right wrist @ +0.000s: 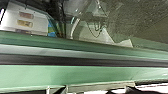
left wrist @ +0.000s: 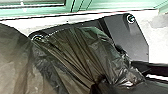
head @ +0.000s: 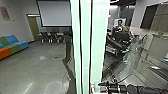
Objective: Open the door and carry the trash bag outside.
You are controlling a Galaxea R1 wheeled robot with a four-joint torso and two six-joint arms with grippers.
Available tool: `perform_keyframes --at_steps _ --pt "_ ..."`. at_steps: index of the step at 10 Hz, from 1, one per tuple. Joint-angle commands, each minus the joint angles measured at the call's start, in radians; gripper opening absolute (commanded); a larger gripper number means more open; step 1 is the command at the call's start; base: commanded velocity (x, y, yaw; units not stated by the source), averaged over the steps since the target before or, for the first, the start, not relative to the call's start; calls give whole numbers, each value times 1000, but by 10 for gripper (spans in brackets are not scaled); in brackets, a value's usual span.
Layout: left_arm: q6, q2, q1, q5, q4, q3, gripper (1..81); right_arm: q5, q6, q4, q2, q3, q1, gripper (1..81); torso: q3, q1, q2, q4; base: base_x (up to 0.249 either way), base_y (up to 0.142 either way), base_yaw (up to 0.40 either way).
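- Left wrist view: left gripper (left wrist: 99, 83) clamps the gathered trash bag (left wrist: 72, 53).
- Head view: right gripper (head: 99, 86) is at the green frame (head: 97, 45); cannot tell how its jaws stand.
- Farther back: colourful sofa (head: 12, 45), a person (head: 120, 23).

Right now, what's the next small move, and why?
Probably ease the right arm gently against the green door frame before driving: in the head view the frame stands dead ahead, the arm's end close by it, and the black trash bag bunched at the left wrist could snag.
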Motion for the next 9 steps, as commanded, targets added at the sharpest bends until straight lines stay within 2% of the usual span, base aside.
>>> perform_keyframes --at_steps 1,9 --pt "0 -2 -53 53 -2 2 10 -14 8 35 14 -3 122 811 0 0 0 0 0 0 0" --pt "0 3 -53 53 7 1 10 -12 6 6 11 14 -36 811 0 0 0 0 0 0 0"
